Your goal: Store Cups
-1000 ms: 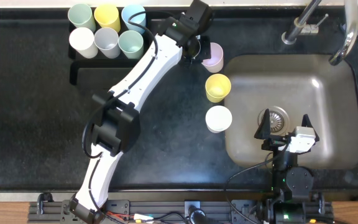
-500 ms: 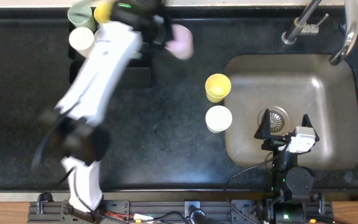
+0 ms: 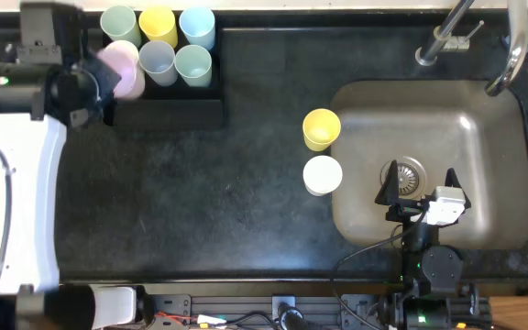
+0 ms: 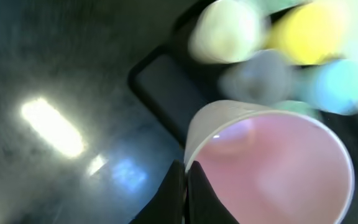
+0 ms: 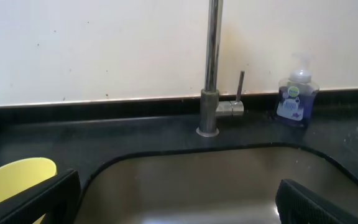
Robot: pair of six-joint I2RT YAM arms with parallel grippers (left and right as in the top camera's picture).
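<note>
Jaws pinch one pink cup (image 4: 272, 168).

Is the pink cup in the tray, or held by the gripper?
Held. The left gripper pinches the rim of the pink cup at the left end of the tray; it is in the air, not resting in the tray.

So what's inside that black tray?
In the black tray stand a pale green cup, a yellow cup, a blue cup, a grey cup and a mint cup. The left gripper holds a pink cup over its left end, partly hiding the white cup that stands below.
</note>
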